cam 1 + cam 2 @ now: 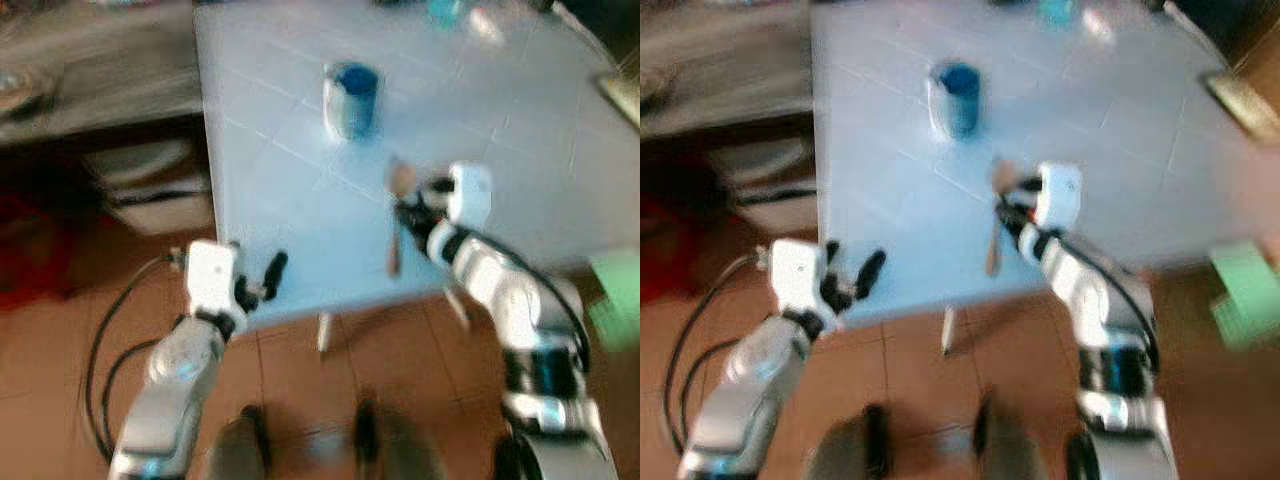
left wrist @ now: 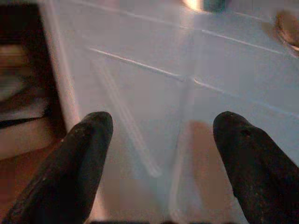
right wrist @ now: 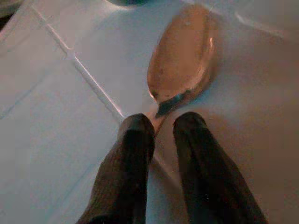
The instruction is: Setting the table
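A cup (image 1: 351, 98) stands on the table (image 1: 300, 200), toward its middle, and a spoon (image 1: 397, 215) lies nearer the front edge, to the right of the cup. The right gripper (image 3: 161, 123) sits at the spoon's neck, its 2 fingers close on either side. The left gripper (image 1: 262, 282) hangs at the table's front-left edge, well left of the spoon.

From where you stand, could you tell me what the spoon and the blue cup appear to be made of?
The spoon, its neck between the right gripper's open fingers, looks like polished metal: its bowl is glossy, with a bright highlight along the rim. The blue cup on the table could be glazed ceramic or plastic; the blur leaves that open.
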Available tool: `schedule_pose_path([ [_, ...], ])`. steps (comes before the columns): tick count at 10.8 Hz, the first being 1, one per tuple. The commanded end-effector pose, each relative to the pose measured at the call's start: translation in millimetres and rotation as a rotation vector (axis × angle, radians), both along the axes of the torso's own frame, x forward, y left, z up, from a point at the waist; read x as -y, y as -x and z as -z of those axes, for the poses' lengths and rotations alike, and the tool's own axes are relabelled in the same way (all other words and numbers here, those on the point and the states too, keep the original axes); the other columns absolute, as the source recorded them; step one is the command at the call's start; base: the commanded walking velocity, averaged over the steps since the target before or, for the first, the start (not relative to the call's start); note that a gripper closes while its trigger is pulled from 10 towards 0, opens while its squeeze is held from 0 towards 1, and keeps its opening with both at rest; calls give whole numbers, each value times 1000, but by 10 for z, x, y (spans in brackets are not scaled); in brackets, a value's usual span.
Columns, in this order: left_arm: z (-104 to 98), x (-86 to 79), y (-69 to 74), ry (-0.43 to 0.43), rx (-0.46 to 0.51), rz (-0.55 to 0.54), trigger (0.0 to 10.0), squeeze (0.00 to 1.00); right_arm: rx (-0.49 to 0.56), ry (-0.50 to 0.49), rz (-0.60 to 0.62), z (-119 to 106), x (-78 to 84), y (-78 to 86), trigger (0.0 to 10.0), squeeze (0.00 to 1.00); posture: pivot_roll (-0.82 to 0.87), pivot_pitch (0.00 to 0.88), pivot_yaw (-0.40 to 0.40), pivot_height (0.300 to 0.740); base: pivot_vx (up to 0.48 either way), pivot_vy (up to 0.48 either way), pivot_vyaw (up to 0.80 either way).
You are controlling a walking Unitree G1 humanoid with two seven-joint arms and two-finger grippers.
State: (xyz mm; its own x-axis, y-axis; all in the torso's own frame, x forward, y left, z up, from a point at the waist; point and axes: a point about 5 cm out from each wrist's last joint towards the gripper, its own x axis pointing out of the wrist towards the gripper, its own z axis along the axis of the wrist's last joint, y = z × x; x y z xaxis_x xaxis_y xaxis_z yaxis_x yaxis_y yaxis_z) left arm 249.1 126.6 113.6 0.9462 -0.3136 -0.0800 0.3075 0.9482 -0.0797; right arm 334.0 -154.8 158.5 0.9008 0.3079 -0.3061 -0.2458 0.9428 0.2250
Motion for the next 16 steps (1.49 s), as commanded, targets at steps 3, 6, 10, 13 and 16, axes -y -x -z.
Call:
schedule_pose_path([
  [3,43,-5,35,-18,-33,15,10000,0,-128,80,-18,377,1,54,10000,0,-7,285,69,740,0,0,0],
  [6,48,3,34,-22,-39,27,10000,0,-92,115,-118,352,-18,8,10000,0,-4,285,75,740,0,0,0],
  [10,-92,75,83,68,21,162,10000,0,-32,115,-104,287,4,-26,10000,1000,1,280,74,740,0,0,0],
  [13,-108,126,124,21,39,292,10000,0,-37,87,-118,235,-29,-69,10000,0,-3,284,77,740,0,0,0],
  [16,-100,134,141,18,39,307,10000,0,-140,47,-147,398,-113,-13,10000,0,0,287,71,740,0,0,0],
])
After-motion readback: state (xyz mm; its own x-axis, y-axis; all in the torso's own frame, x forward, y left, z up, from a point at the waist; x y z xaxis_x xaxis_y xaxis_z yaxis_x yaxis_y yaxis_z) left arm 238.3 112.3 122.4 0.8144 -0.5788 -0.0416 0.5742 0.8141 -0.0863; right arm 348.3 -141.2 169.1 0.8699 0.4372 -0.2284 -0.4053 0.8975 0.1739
